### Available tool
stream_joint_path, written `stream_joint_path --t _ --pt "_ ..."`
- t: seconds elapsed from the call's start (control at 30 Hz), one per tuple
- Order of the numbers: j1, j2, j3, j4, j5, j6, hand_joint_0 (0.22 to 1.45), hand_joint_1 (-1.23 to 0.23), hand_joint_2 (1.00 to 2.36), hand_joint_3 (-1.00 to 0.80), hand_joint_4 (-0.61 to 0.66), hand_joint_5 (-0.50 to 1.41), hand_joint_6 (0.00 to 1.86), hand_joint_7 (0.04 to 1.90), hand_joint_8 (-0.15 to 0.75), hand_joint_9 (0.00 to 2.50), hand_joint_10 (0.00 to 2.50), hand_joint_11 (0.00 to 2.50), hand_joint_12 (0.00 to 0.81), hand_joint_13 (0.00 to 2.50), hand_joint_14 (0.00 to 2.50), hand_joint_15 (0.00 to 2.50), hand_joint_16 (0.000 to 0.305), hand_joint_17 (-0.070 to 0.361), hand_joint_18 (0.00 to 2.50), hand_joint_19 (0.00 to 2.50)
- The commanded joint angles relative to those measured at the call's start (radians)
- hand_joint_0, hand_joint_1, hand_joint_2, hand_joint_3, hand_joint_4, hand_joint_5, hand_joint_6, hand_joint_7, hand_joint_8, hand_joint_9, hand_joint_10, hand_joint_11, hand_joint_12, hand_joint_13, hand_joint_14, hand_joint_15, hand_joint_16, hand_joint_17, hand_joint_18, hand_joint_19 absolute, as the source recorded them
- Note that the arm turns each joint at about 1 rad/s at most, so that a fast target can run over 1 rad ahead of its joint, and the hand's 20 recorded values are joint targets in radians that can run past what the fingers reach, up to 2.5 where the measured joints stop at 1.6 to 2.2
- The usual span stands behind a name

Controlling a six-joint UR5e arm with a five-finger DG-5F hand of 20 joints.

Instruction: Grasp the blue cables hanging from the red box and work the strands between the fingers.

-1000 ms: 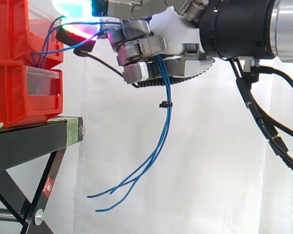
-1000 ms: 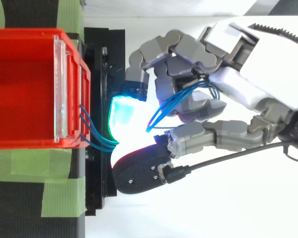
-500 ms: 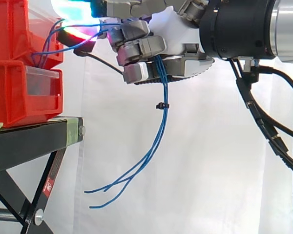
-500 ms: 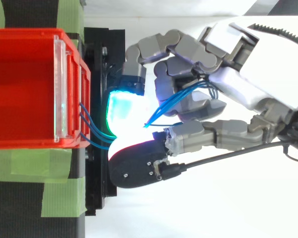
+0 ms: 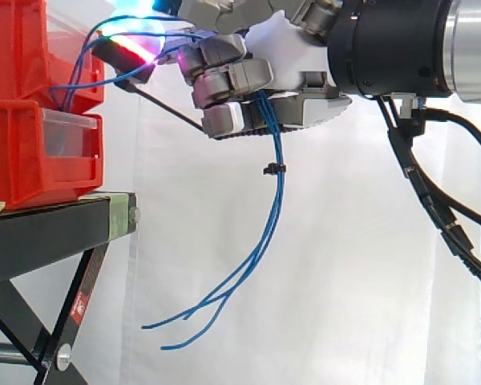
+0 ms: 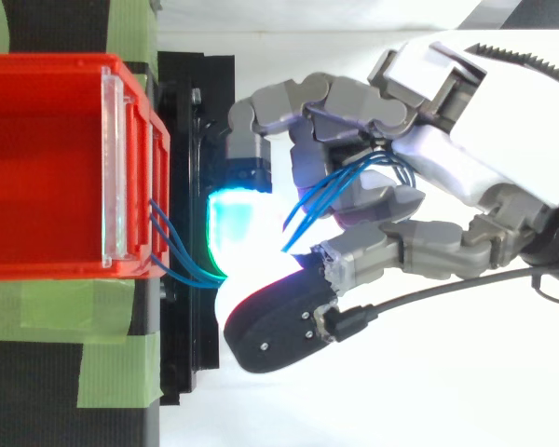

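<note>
Hand (image 5: pixel 248 76), from the side: curled tight on blue cables (image 5: pixel 272 208), just right of stacked red box (image 5: pixel 32 152) on black stand (image 5: pixel 48 233). Strands out of box front to fingers, then dangling past black tie (image 5: pixel 273 169), ends free before white curtain (image 5: pixel 345 281). From above: cables looped under curled fingers, partly hidden by glowing pad (image 6: pixel 233 219); green tape (image 6: pixel 56 307) beneath box.

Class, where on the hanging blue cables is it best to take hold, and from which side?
I'd take the blue cables on the straight run above the black tie, where the strands lie together; lower they splay. Come from the side away from the red bin, as the hand does, fingers curled across them.
</note>
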Motion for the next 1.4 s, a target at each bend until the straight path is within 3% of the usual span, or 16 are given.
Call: stream_joint_path --t 0.0,0.27,0.3,0.4,0.63,0.8,1.2,1.33,1.37 --pt "0.0 0.0 0.0 0.0 0.0 0.0 0.87 -0.45 1.0 -0.98 0.24 0.76 0.62 1.45 0.376 0.67 2.5 2.46 0.418 1.0 2.5 1.32 0.045 0.102 1.37 1.28" --pt "0.0 0.0 0.0 -0.001 0.0 0.0 0.84 -0.47 1.0 -1.0 0.19 0.86 0.43 1.56 0.376 0.67 2.5 2.46 0.418 1.0 2.5 1.32 0.045 0.102 1.37 1.28" --pt "0.0 0.0 0.0 -0.001 0.0 0.0 0.8 -0.47 1.0 -1.0 0.17 0.75 0.67 1.43 0.376 0.67 2.5 2.46 0.418 1.0 2.5 1.32 0.045 0.102 1.37 1.28" --pt "0.0 0.0 0.0 -0.001 0.0 0.0 0.68 -0.47 1.0 -1.0 0.21 0.6 1.01 1.23 0.376 0.67 2.5 2.46 0.418 1.0 2.5 1.32 0.045 0.102 1.37 1.28" --pt "0.0 0.0 0.0 0.0 0.0 0.0 0.58 -0.59 1.0 -1.0 0.29 0.37 1.22 1.16 0.376 0.67 2.5 2.46 0.418 1.0 2.5 1.32 0.045 0.102 1.37 1.28" --pt "0.0 0.0 0.0 0.0 0.0 0.0 0.57 -0.69 1.0 -1.0 0.34 0.06 1.37 1.02 0.376 0.67 2.5 2.46 0.418 1.0 2.5 1.32 0.045 0.102 1.37 1.28" --pt "0.0 -0.001 0.0 -0.001 0.0 0.0 0.62 -0.83 1.0 -1.0 0.3 -0.22 1.38 0.97 0.376 0.67 2.5 2.46 0.418 1.0 2.5 1.32 0.045 0.102 1.37 1.28" --pt "0.0 -0.001 0.0 0.0 0.0 0.0 0.62 -0.85 1.0 -1.0 0.29 -0.26 1.27 0.94 0.376 0.67 2.5 2.46 0.418 1.0 2.5 1.32 0.045 0.102 1.37 1.28" --pt "0.0 0.0 0.0 0.0 0.0 0.0 0.66 -0.86 1.0 -1.0 0.27 -0.25 1.14 0.95 0.376 0.67 2.5 2.46 0.418 1.0 2.5 1.32 0.045 0.102 1.37 1.28"
